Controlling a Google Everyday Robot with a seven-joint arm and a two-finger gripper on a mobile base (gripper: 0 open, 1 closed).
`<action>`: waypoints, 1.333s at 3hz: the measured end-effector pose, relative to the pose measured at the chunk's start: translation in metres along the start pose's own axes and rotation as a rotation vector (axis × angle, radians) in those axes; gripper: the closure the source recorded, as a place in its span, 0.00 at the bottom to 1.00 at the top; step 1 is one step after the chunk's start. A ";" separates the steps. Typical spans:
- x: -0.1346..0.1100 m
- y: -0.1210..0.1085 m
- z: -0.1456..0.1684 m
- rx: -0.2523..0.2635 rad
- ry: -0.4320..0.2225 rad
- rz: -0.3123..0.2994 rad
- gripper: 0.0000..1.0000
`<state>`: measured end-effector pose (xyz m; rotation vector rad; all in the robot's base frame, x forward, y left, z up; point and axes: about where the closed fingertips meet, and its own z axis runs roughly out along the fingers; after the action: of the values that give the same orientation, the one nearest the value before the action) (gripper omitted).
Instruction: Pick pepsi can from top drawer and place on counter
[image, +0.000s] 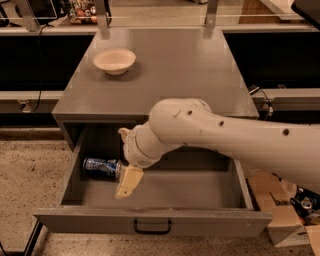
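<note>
No legible text, brand, number or sign found. The can (101, 167), lying on its side just left of the gripper (128, 184), shows white and silver markings on blue, but none can be read. The gripper hangs inside the open drawer (200, 189), in its left half. The counter (185, 65) and bowl (114, 61), beyond the gripper, show plain surfaces.
</note>
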<state>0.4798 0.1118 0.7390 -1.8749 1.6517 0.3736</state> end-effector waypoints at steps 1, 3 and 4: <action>0.004 -0.015 0.006 0.109 -0.079 0.000 0.00; -0.008 -0.050 0.039 0.182 -0.179 0.006 0.00; -0.004 -0.039 0.075 0.105 -0.224 0.056 0.00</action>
<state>0.5299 0.1618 0.6922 -1.6488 1.5444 0.4913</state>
